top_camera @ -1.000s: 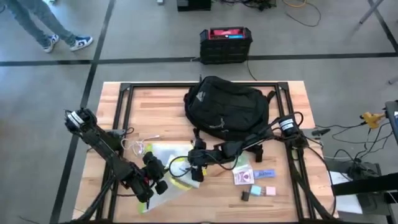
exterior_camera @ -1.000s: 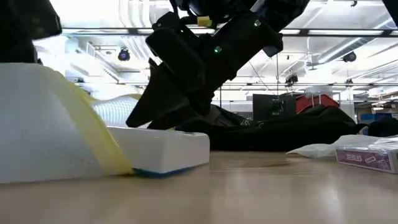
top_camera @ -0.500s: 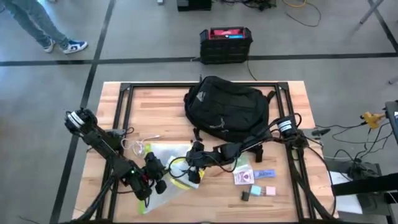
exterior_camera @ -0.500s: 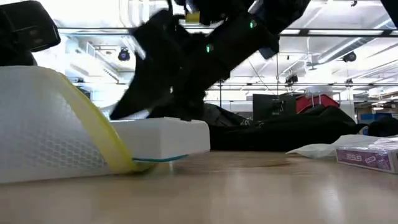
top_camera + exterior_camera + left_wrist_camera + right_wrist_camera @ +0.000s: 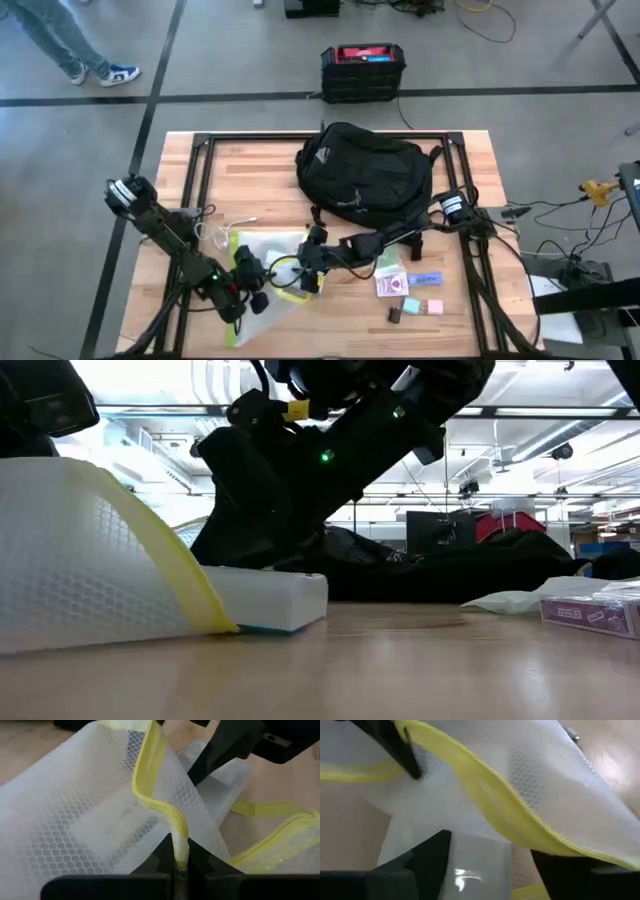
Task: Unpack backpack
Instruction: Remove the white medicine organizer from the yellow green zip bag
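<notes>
The black backpack (image 5: 362,178) lies at the table's far middle, touched by no gripper. Nearer the front lies a clear mesh pouch (image 5: 262,262) with a yellow zip edge (image 5: 165,550). A white box (image 5: 268,598) sticks out of the pouch's mouth and rests on the wood. My left gripper (image 5: 250,288) is shut on the pouch's yellow edge. My right gripper (image 5: 306,272) reaches in from the right, its fingers on either side of the white box (image 5: 470,865). My left gripper pinches the pouch's yellow zip edge (image 5: 178,851) between its two fingers and holds it raised, so the mesh arches up off the table. My right gripper has the white box's end (image 5: 480,855) between its two spread fingers (image 5: 430,857), slanting down from the table's right. The box lies flat on the table.
Right of the pouch lie a crumpled clear bag (image 5: 520,598), a purple card box (image 5: 595,615) and several small items (image 5: 415,305). A black box with a red top (image 5: 364,70) stands on the floor beyond the table. A person's legs (image 5: 60,40) show at the far left.
My right gripper has shifted a little toward the table's left with the white box, which tipped up at its free end and now lies flat again. The pouch's raised yellow edge has come farther over the box.
</notes>
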`<act>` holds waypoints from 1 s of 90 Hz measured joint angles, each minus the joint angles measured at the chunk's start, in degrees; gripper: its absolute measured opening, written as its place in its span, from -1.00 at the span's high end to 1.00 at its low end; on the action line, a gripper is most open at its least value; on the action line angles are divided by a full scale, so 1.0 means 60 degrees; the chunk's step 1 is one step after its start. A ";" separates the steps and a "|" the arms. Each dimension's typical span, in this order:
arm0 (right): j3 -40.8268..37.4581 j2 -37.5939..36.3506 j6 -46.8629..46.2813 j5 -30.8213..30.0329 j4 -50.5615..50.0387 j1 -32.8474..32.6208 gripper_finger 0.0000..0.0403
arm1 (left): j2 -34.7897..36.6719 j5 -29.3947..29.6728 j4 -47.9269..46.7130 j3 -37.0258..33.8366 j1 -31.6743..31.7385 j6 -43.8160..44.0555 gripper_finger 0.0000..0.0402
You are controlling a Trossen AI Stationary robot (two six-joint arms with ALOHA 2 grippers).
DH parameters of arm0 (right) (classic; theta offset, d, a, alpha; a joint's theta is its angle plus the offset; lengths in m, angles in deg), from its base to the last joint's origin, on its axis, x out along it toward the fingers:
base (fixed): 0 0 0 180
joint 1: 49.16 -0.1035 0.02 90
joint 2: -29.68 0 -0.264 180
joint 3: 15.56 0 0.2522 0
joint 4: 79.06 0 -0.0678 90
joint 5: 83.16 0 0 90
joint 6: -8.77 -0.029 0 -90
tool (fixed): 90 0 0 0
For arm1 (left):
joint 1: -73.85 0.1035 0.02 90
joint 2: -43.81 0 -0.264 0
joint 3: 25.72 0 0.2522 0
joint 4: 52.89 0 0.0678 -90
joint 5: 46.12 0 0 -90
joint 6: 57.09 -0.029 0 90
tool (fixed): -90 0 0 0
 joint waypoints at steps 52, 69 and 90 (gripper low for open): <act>0.0493 -0.0160 0.0035 0.0576 -0.1519 0.0035 0.80 | 0.0349 0.0382 -0.3264 0.1777 -0.0006 -0.0192 1.00; 0.1108 -0.0197 0.0037 0.1104 -0.2829 0.0042 0.94 | 0.0388 0.0565 -0.3918 0.2186 0.0000 -0.0193 1.00; 0.1692 -0.0198 -0.0211 0.1427 -0.3711 0.0024 0.66 | 0.0349 0.0559 -0.3703 0.1871 -0.0004 0.0147 1.00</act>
